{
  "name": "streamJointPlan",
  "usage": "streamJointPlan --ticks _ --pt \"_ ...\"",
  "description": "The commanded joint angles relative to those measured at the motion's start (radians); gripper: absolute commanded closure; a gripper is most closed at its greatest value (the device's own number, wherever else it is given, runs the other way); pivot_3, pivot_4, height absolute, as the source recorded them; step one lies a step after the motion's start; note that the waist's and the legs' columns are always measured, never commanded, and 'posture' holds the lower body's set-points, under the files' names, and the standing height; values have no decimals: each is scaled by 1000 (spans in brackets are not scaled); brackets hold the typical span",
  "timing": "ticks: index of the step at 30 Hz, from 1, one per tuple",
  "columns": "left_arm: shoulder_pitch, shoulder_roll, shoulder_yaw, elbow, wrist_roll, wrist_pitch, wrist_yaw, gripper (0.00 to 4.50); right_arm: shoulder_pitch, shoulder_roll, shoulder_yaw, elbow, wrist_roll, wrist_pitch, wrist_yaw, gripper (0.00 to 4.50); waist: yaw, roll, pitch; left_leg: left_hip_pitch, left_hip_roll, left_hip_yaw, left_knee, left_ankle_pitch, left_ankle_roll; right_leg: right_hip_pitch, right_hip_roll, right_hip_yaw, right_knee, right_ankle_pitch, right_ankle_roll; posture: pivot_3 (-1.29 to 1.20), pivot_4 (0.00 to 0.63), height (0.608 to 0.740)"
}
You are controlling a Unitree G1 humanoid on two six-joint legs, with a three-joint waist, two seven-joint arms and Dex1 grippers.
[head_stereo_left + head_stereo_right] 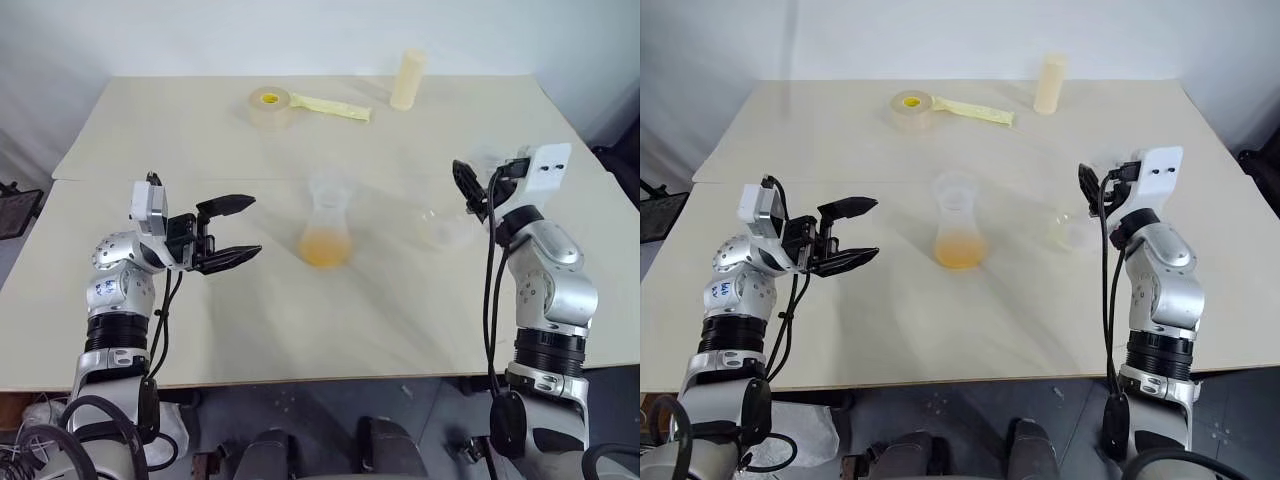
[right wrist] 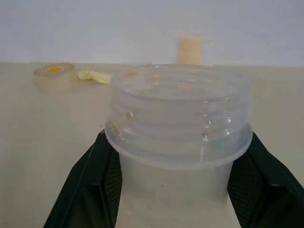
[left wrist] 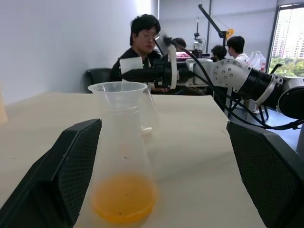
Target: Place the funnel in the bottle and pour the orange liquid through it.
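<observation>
A pale cream table (image 1: 300, 320) stands against a plain white wall, with a roll of tape (image 1: 270, 103) and a cream cylinder (image 1: 407, 80) at its far edge. The bottle (image 1: 326, 225) stands upright in the middle of the table, and the orange liquid (image 1: 325, 247) lies as a shallow pool in its flared base. A wide clear rim in its neck looks like the funnel (image 3: 124, 95), though clear on clear makes that hard to be sure of.

The left claw (image 1: 252, 226) hangs to the left of the bottle with its fingers spread wide, pointing at it and well clear of touching. The right claw (image 1: 470, 190) is over the right side of the table, opening around a clear jar with a threaded neck (image 2: 178, 118) just under its collar. The jar is upright and looks empty.

With the liquid in the bottle and the jar drained, I judge the pour done and the step in hand to be putting the jar away. It already stands on bare table to the right, well apart from the bottle. The fingers should now part without dragging the light jar over.
</observation>
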Motion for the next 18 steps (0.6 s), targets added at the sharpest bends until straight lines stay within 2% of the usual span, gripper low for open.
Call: streamJointPlan --ticks 1,4,7,10,12,18 --pt "-11 15 9 -23 -12 7 -16 0 11 -21 3 -36 33 -55 6 1036 0 0 0 0 0 0 0 0 0 0 0 0 0 0 0 0 150 740" --pt "-3 20 14 -27 -12 14 -6 0 25 -21 16 -62 51 -62 8 35 3 0 0 0 0 0 0 0 0 0 0 0 0 0 0 0 150 740" --pt "2 28 16 -29 -2 24 19 0 31 -30 28 -87 67 -66 17 35 3 0 0 0 0 0 0 0 0 0 0 0 0 0 0 0 150 740" --pt "-13 40 30 -21 48 67 206 0 18 -53 30 -126 97 -74 43 35 4 0 0 0 0 -1 0 0 0 0 0 0 0 0 0 0 150 740" --pt "-23 41 36 -16 57 85 270 0 9 -74 32 -145 117 -71 63 35 6 0 0 0 0 -1 0 0 0 0 0 1 0 0 0 0 150 740" --pt "13 62 12 -86 37 177 263 0 -48 -154 47 -173 165 -67 132 35 5 0 0 0 0 -1 0 0 0 0 0 0 0 0 0 0 150 740"
